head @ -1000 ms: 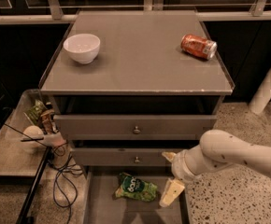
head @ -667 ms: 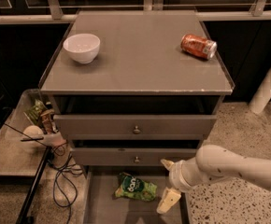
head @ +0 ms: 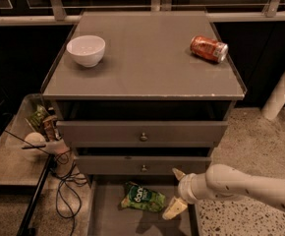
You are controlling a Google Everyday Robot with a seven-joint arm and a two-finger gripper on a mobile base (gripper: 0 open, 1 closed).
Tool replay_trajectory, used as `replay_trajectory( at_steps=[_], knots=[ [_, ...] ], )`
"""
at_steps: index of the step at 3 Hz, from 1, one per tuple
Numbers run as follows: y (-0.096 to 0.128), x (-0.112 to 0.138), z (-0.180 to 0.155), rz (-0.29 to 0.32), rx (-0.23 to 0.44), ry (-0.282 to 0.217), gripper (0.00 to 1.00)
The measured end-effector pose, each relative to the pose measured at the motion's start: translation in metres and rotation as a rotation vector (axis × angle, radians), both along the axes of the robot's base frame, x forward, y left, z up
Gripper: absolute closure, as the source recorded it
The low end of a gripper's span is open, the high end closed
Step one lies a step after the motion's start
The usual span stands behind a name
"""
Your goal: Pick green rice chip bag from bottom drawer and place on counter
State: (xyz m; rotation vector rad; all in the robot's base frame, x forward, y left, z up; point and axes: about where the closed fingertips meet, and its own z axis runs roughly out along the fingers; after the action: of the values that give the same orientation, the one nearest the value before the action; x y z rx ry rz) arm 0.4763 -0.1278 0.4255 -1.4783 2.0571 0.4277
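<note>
Green rice chip bag (head: 143, 198) lies flat in bottom drawer (head: 108, 219), mid-floor, long axis approx. left-right. Gripper (head: 177, 191) hangs over drawer's right side, fingers spread, empty; bag sits just left of it.

Only lettering in view: white letters in a dark-green round logo on the crinkled light-green foil snack bag (head: 143, 197), which lies in the wide flat grey bottom drawer (head: 108, 220); too small to read for sure. The orange metal soda can (head: 209, 49), on its side on the grey bench (head: 147, 68), has pale markings, none legible. The cream two-finger pincer (head: 176, 191) hangs over the drawer just beside the bag, fingers spread.
</note>
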Motion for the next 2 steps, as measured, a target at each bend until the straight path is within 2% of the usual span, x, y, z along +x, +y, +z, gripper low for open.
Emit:
replay_trajectory(
  at_steps=[1, 2],
  knots=[
    [-0.0073, 0.0318, -0.0139, -0.070, 0.054, 0.021, 0.00],
    [-0.0072, 0.0318, -0.0139, -0.070, 0.054, 0.021, 0.00]
  ],
)
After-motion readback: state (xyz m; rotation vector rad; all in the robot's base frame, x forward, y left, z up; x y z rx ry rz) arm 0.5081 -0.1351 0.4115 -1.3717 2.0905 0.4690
